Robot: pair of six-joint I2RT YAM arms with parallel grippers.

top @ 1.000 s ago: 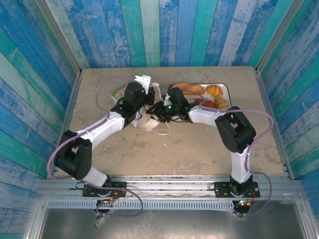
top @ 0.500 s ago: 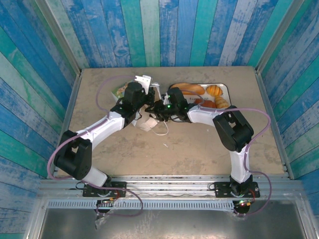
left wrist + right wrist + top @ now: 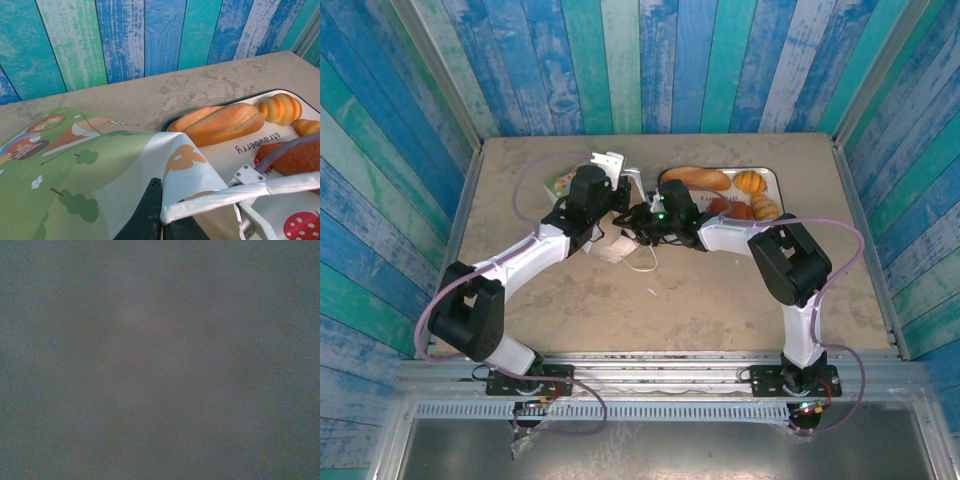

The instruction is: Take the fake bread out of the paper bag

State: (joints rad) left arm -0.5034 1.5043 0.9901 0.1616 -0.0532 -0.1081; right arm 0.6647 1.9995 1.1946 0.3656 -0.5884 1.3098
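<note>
fake bread [image 3: 225, 124]: several on tray [image 3: 220, 156], 3 o'clock of paper bag [image 3: 100, 190], remainder unseen | left claw [image 3: 159, 212] pinches rim | right claw [image 3: 638, 220]: cannot tell

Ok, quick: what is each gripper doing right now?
Left gripper: closed, fingers pinching the paper bag.
Right gripper: at the bag's mouth, cannot be told.

The top camera is looking down from six o'clock; the left wrist camera, close in, is sharing the tray [image 3: 225, 156].
</note>
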